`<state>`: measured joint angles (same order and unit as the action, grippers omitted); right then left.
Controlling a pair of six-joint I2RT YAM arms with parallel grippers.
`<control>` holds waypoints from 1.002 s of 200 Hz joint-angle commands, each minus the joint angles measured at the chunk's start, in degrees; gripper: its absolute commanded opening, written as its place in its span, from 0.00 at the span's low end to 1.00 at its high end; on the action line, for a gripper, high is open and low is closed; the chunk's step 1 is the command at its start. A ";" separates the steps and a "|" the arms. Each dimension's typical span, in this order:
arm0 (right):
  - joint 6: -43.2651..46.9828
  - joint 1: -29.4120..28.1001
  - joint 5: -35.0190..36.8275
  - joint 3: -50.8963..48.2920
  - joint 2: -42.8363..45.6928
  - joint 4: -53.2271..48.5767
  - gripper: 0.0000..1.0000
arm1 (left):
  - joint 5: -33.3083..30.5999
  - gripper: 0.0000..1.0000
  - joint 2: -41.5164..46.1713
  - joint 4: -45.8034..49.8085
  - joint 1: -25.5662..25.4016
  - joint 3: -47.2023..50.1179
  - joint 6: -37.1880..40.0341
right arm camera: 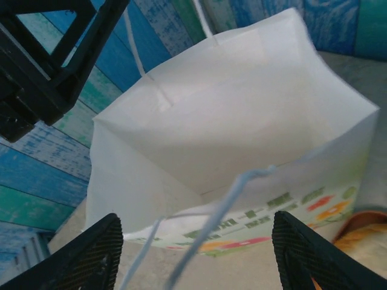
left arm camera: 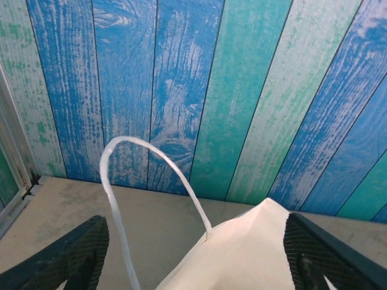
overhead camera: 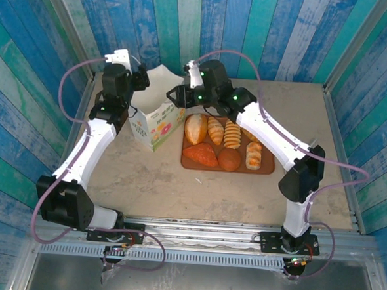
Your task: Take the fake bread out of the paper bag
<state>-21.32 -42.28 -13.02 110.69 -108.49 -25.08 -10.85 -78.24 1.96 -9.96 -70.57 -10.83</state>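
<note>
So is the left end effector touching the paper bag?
Cannot tell. Left wrist view: the open left end effector straddles the paper bag, whose edge sits close beside one finger, with no plain gap or contact.

Paper bag [left arm camera: 242,260] cropped by bottom edge; side lettering [right arm camera: 266,220] blurred; corner orange shape [right arm camera: 363,238], maybe bread, cut off.

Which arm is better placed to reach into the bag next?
Right, probably: the right gripper hangs open over the paper bag, looking into its mouth; the left gripper straddles its rim, facing the wall.

white arms [overhead camera: 81,152], black joints [overhead camera: 65,203], lilac cables [overhead camera: 229,52]
</note>
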 commanded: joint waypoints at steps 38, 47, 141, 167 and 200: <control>8.68 0.36 18.66 -10.24 18.36 -1.03 0.80 | -3.38 0.94 14.27 0.18 0.29 3.22 0.46; 10.32 0.36 23.54 -14.05 22.04 0.16 0.82 | -4.64 0.94 17.39 -1.10 0.27 5.59 0.08; 11.96 25.70 45.92 -76.64 51.11 25.74 1.00 | -26.34 0.94 33.26 -18.76 0.29 49.67 -9.67; 16.40 26.44 44.25 -82.28 48.42 32.21 1.00 | -30.80 0.94 28.32 -24.39 0.29 53.24 -8.96; 21.59 26.46 38.01 -83.43 39.43 42.04 1.00 | -28.47 0.94 19.63 -35.45 0.29 56.73 -2.14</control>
<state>-4.16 -15.99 29.61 27.18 -63.75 5.13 -38.41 -54.02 -20.78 -9.80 -16.05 -18.11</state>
